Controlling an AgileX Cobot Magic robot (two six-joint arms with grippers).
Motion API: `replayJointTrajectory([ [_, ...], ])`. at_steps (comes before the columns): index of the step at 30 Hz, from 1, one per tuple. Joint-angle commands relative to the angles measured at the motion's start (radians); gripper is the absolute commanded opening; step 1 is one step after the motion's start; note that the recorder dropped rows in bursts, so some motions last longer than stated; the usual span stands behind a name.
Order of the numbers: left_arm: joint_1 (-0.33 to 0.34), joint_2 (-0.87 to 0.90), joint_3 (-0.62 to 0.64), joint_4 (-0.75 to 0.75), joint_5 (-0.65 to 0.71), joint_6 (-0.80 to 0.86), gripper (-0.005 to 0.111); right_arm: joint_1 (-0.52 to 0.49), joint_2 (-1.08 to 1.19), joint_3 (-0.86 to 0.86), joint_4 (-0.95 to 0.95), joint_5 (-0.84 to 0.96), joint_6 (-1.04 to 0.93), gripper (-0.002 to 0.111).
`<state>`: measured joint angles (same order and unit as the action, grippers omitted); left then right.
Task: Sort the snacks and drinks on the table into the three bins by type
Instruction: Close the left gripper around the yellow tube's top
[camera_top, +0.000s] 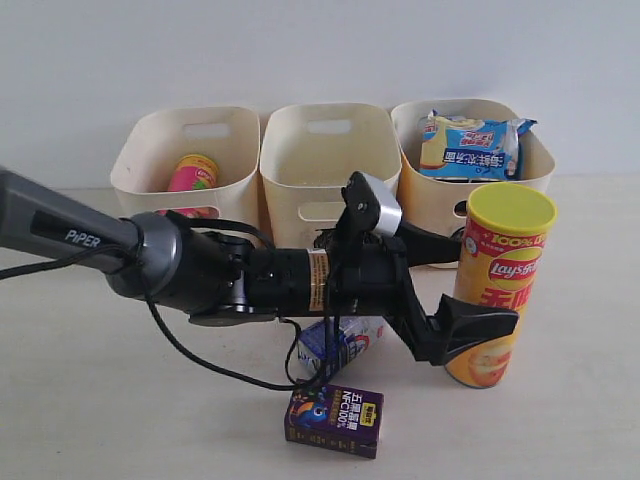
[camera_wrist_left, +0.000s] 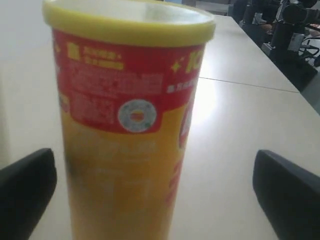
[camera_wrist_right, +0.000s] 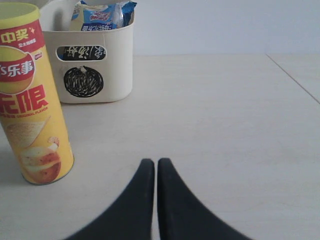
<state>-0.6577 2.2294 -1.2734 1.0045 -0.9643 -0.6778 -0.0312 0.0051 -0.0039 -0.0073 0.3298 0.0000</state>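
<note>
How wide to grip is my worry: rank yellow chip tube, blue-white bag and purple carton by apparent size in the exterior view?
1. yellow chip tube.
2. blue-white bag and purple carton look about alike; the bag sits farther back, partly hidden.

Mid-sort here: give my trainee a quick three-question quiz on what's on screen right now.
1. True or false: the right tool is shut.
2. In the exterior view, which holds the pink chip tube? A: left bin. B: middle bin. C: right bin.
3. Fill in: the tub holding the blue-white bag bears a scribbled black ____.

Key: 1 true; 2 A; 3 circle.
</note>
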Motion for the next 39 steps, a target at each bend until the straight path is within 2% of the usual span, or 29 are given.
replayJointTrajectory([
  [1, -0.003, 0.023, -0.036, -0.007, 0.020, -0.011, 0.110, 0.002, -0.005, 0.004, -0.004, -0.008, -0.005, 0.000],
  [13, -0.032, 0.082, -0.114, -0.026, -0.004, -0.011, 0.110, 0.002, -0.005, 0.004, -0.004, -0.008, -0.005, 0.000],
  [17, -0.050, 0.104, -0.149, -0.088, 0.031, -0.011, 0.110, 0.002, -0.005, 0.004, -0.004, -0.008, -0.005, 0.000],
  [24, -0.052, 0.129, -0.203, -0.096, 0.079, -0.016, 0.110, 0.002, -0.005, 0.004, -0.004, -0.008, -0.005, 0.000],
  [26, -0.052, 0.137, -0.210, -0.096, 0.079, -0.019, 0.106, 0.002, -0.005, 0.004, -0.004, -0.008, -0.005, 0.000],
  [28, -0.052, 0.146, -0.210, -0.096, 0.079, -0.019, 0.095, 0.002, -0.005, 0.004, -0.004, -0.008, -0.005, 0.000],
  [30, -0.052, 0.150, -0.210, -0.096, 0.079, -0.019, 0.076, 0.002, -0.005, 0.004, -0.004, -0.008, -0.005, 0.000],
  [32, -0.052, 0.150, -0.210, -0.087, 0.079, -0.019, 0.048, 0.002, -0.005, 0.004, -0.004, -0.008, -0.005, 0.000],
  [33, -0.052, 0.150, -0.210, -0.074, 0.076, -0.019, 0.025, 0.002, -0.005, 0.004, -0.004, -0.008, -0.005, 0.000],
  [34, -0.052, 0.150, -0.210, -0.062, 0.071, -0.019, 0.009, 0.002, -0.005, 0.004, -0.004, -0.008, -0.005, 0.000],
  [39, -0.052, 0.141, -0.210, -0.035, 0.022, -0.047, 0.004, 0.002, -0.005, 0.004, -0.004, -0.008, -0.008, 0.000],
])
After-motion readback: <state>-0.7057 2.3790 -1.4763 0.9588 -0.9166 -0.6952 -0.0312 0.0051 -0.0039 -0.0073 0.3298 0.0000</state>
